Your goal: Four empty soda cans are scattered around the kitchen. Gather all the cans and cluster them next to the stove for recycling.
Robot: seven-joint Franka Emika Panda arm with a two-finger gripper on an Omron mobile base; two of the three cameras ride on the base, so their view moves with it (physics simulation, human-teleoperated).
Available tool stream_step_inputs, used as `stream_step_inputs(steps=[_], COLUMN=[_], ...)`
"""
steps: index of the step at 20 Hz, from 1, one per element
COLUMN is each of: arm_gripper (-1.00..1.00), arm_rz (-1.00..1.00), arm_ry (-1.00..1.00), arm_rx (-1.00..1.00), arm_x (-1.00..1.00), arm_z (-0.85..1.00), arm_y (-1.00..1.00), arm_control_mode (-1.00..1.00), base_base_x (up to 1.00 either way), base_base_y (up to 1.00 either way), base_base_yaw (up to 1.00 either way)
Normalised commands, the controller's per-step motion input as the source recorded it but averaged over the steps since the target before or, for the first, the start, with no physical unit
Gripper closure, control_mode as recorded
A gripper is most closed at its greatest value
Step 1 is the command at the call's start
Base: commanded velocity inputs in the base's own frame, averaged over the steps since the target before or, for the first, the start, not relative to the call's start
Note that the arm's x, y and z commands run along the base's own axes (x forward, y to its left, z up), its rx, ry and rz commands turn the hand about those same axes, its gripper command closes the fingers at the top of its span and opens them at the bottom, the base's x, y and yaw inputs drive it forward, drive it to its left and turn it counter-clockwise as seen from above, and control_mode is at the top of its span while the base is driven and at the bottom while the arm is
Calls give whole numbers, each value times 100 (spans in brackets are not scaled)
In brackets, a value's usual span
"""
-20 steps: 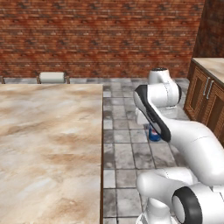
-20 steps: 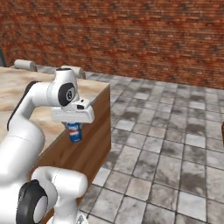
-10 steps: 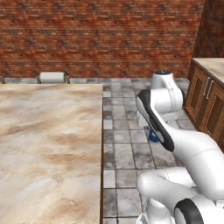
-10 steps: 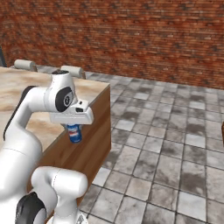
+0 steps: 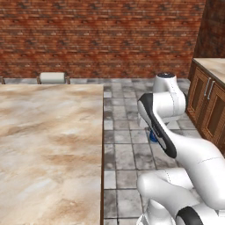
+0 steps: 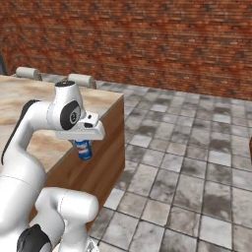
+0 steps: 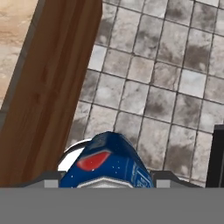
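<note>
A blue soda can (image 6: 83, 150) with a red mark hangs under my hand, over the tiled floor beside the island's wooden side. My gripper (image 6: 82, 143) is shut on the soda can from above. In the left base view a sliver of the blue can (image 5: 152, 137) peeks out behind my forearm. The hand view looks down past the soda can (image 7: 107, 165) to the floor, with a fingertip (image 7: 217, 155) on each side of the can. The stove is out of view.
A marble-topped island (image 5: 48, 145) with a wooden side panel (image 6: 101, 157) stands close to the can. Wooden cabinets (image 5: 210, 107) stand at the right. Grey stools (image 5: 52, 78) sit beyond the island, below a brick wall. Tiled floor (image 6: 197, 157) stretches open to the right.
The arm has turned slightly, carrying the can with it. The grip on the can is the same.
</note>
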Motion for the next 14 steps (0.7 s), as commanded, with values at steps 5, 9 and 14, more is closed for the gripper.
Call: stream_step_inputs(steps=[5, 9, 14], arm_gripper=[100, 100, 100], arm_rz=[0, 0, 0], arm_ry=[0, 0, 0], arm_rx=[0, 0, 0], arm_x=[0, 0, 0], arm_z=[0, 0, 0], arm_y=[0, 0, 0], arm_control_mode=[100, 100, 100], base_base_x=[-9, -17, -34], base_base_y=[-6, -13, -26], base_base_yaw=[0, 0, -1])
